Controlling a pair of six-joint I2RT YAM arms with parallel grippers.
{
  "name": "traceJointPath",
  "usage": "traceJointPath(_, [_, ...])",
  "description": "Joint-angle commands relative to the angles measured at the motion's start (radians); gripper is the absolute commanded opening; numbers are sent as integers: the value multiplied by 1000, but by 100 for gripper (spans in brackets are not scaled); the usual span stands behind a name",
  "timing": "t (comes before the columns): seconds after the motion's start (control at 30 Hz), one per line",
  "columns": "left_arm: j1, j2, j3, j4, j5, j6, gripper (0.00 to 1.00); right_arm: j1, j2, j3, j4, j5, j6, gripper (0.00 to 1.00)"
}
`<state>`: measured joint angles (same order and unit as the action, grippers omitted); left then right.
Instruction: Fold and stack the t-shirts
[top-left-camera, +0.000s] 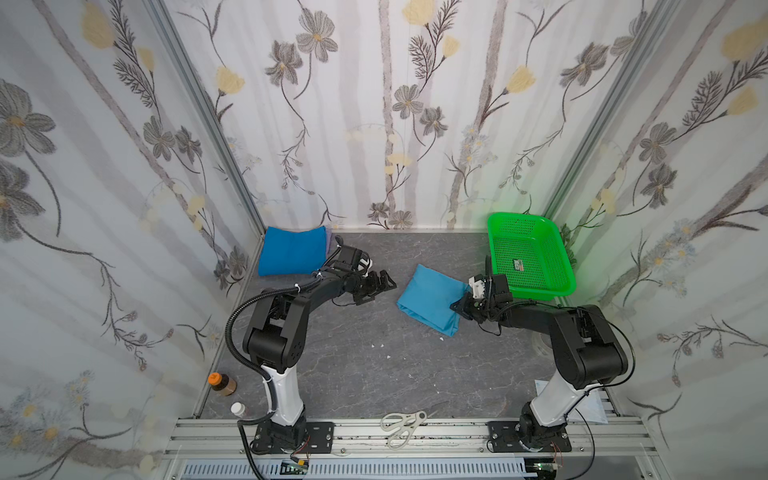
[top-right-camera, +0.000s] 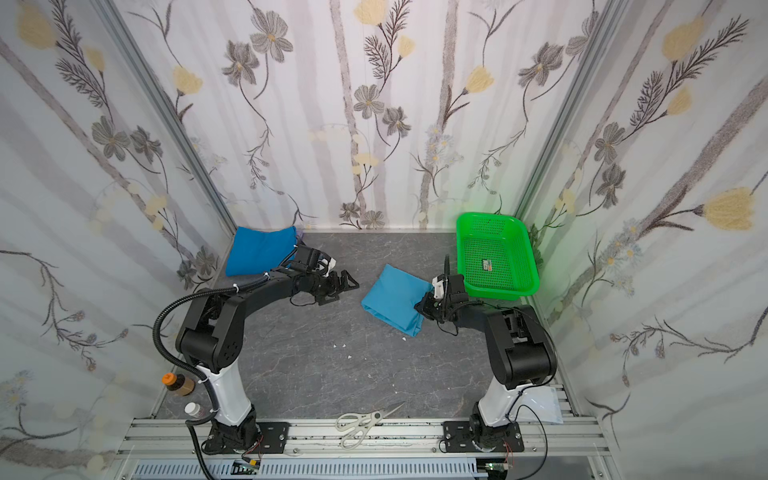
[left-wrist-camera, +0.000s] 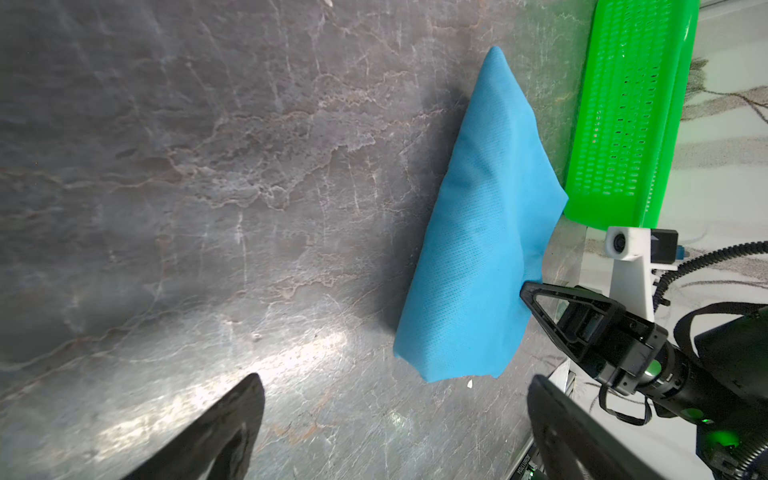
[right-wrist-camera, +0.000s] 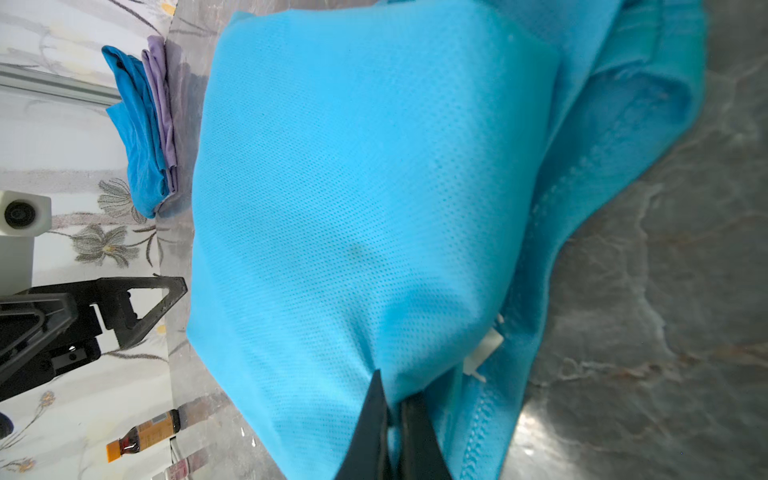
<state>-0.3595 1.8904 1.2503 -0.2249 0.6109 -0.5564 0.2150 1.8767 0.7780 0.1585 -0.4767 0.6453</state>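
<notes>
Shirt (top-left-camera: 428, 297), folded, sits pinched at its edge in my right claw (top-left-camera: 457, 308), for carrying to the stack (top-left-camera: 291, 251), I judge; left claw (top-left-camera: 379, 289) gapes empty.

Sky-blue t-shirt (top-left-camera: 428, 299) lies folded mid-table; royal-blue t-shirt (top-left-camera: 291, 251) apparently tops lilac t-shirt (right-wrist-camera: 162, 116).

No legible text or labels.

Open middle, crowded corners
We find bare grey tabletop (top-left-camera: 365, 361) free across the centre and front, and a clear gap between the left gripper (top-left-camera: 380, 291) and the sky-blue t-shirt (top-left-camera: 428, 297). The green basket (top-left-camera: 548, 291) blocks the back right, the folded t-shirt stack (top-left-camera: 291, 251) the back left corner, an orange-capped bottle (top-left-camera: 222, 383) the front left.
</notes>
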Motion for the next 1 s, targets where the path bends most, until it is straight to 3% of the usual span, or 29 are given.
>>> traceJointPath(0.0, [-19,20,20,-7,21,17,100,-2,24,8,42,33,4,0])
traceJointPath(0.33, [-71,100,127,-4,19,20,100,-3,110,24,-13,90,-19,0])
traceJointPath(0.57, [-103,151,231,76,129,-15,100,-6,137,30,-16,94,-32,0])
traceJointPath(0.77, [-125,194,137,261,166,-124,100,-9,153,42,-10,70,-45,0])
traceJointPath(0.97, [-139,208,57,270,105,-130,100,-17,141,49,-17,62,-53,0])
